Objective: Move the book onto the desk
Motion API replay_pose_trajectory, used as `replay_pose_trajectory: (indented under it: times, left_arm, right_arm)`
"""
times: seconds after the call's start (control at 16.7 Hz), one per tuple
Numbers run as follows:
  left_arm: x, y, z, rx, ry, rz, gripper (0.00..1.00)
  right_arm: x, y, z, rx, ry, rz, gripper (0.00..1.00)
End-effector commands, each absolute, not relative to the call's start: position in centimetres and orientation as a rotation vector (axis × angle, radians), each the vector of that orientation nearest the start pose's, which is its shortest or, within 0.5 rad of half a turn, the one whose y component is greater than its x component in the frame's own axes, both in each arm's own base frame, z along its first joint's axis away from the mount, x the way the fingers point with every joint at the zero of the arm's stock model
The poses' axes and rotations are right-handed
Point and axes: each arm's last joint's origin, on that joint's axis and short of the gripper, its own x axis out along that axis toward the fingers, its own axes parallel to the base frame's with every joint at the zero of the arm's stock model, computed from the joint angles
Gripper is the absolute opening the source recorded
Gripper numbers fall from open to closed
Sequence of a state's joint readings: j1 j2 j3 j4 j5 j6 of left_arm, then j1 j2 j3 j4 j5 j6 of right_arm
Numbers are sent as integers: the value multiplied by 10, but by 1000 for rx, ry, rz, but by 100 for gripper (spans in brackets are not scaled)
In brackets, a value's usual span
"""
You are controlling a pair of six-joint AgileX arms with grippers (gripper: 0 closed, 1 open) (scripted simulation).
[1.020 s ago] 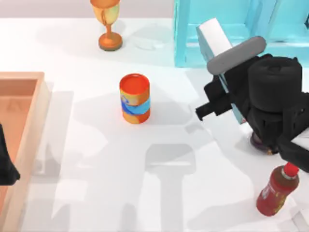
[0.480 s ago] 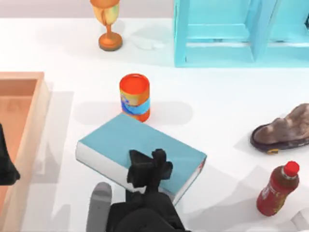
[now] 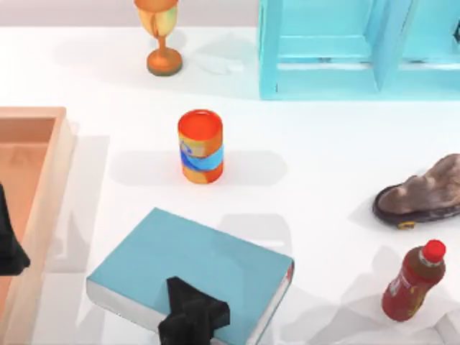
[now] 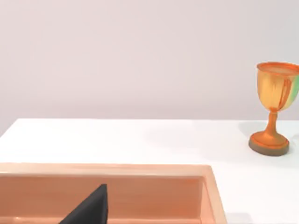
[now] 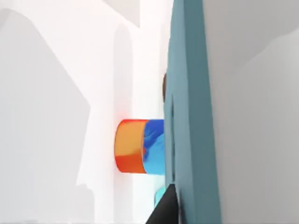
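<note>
Holding: our right gripper pinches the book at its near edge.
Change: book came from the far-right shelf, now low over the desk, near the can.
Meaning: release remains.
Left gripper: parked left, cannot tell.

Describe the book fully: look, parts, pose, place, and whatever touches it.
The book is a large teal-blue hardcover with a plain cover, white page edges and thin red trim at its right corner. It lies cover up, turned at an angle, low on the white desk near the top view's bottom edge, below the orange and blue can and apart from it. The right hand grips its near edge.
</note>
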State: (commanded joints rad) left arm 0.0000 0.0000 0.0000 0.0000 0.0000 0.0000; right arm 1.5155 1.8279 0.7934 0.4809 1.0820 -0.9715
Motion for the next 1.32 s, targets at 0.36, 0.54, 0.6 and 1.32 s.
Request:
replay_pose_trajectory:
  times: [0.36, 0.54, 0.6, 1.32]
  left_arm:
    - [106, -1, 160, 0, 0, 0, 100]
    - [106, -1, 160, 0, 0, 0, 100]
    - [106, -1, 160, 0, 0, 0, 100]
    - [106, -1, 160, 0, 0, 0, 100]
  right_arm:
    - [40, 337, 132, -1494, -89, 492, 0]
    - [41, 336, 130, -1497, -83, 492, 0]
    - [41, 336, 129, -1496, -83, 493, 0]
    - [41, 336, 100, -1497, -83, 492, 8]
